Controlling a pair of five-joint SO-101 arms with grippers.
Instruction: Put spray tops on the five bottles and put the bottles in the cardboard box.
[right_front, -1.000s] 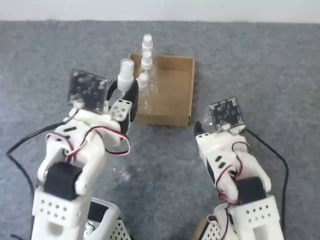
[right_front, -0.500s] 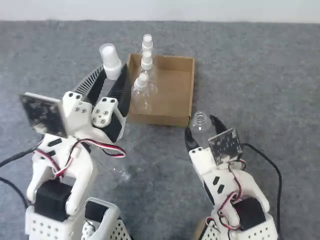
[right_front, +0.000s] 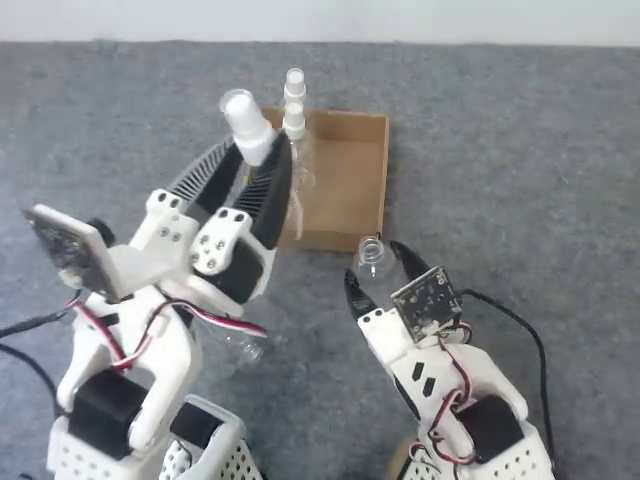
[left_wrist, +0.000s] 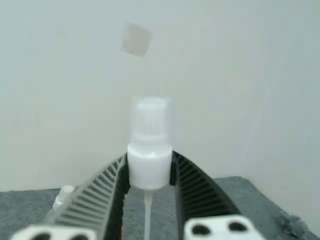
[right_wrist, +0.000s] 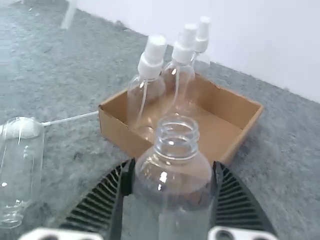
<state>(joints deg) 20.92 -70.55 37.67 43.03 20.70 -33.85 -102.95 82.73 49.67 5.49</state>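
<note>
**A:** So the left tool (right_front: 252, 158) is clamped on a spray top (left_wrist: 149, 155), its dip tube (left_wrist: 147, 215) hanging between the fingers. The right tool (right_front: 376, 272) is clamped on the open bottle (right_wrist: 173, 150), with the cardboard box (right_front: 345, 170) just beyond it.

**B:** My worry is that the tube misses the neck and bends, or the top seats crooked.

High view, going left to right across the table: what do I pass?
In order: spray top in the left gripper → capped bottles in the cardboard box → uncapped bottle in the right gripper.
</note>
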